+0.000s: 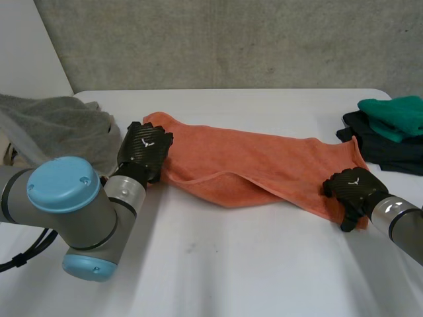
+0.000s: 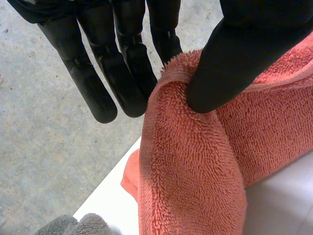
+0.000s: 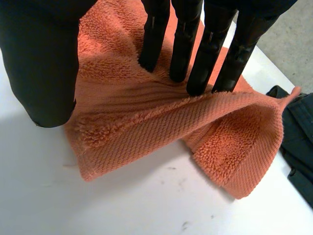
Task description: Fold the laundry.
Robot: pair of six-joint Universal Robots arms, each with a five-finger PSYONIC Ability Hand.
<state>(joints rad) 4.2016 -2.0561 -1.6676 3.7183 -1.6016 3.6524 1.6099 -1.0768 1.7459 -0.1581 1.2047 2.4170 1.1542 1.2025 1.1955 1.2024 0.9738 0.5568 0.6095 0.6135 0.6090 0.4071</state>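
Left arm (image 1: 73, 211): nearest to us, a grey joint with light-blue caps over the white table (image 1: 231, 271).
Right hand (image 1: 353, 189): we find it on the near right corner of the orange towel (image 1: 264, 165). Its fingers (image 3: 183, 44) are straight, tips pressing on a raised fold. The thumb (image 3: 44, 63) is spread apart from them at the towel's edge. It clamps nothing.
Left hand (image 1: 144, 150): at the towel's left end. We see the thumb (image 2: 234, 58) and fingers pinching the edge between them, with cloth hanging below.
Orange towel: lies stretched across the table between both hands, partly folded along its length.
Grey cloth (image 1: 59, 125): heaped beyond the left hand.
Green garment (image 1: 396, 113): on a black garment (image 1: 390, 155), far right, just beside the towel's far corner.
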